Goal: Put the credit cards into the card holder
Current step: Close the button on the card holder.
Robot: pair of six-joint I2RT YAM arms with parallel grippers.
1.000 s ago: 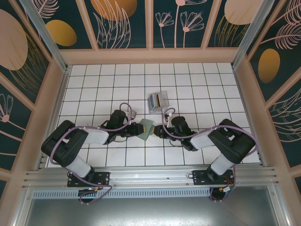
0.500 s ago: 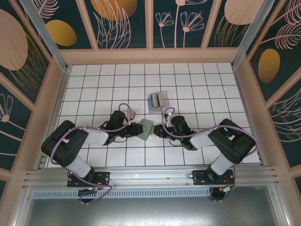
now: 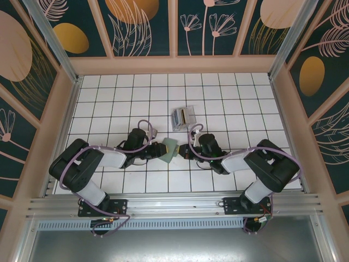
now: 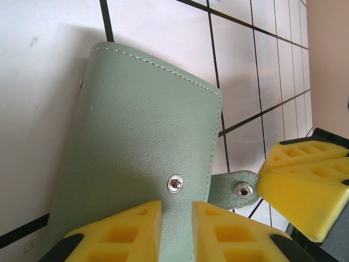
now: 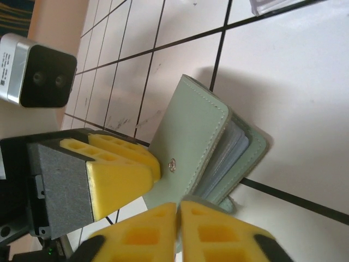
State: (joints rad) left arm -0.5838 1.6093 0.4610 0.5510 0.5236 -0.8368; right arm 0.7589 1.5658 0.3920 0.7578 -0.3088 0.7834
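Left hand (image 4: 176, 212) grasps the grey-green leather folding card holder (image 4: 136, 142), tilted at the near middle of the white tiled worktop (image 3: 109, 98). Right hand (image 5: 178, 208), slightly parted a second ago, is now clenched beside its snap tab (image 4: 235, 189).

Even, bright lighting; soft shadow beside the flat grey-green folding wallet (image 5: 188, 128); nearest yellow plastic fingertips (image 4: 122, 232) slightly blurred.
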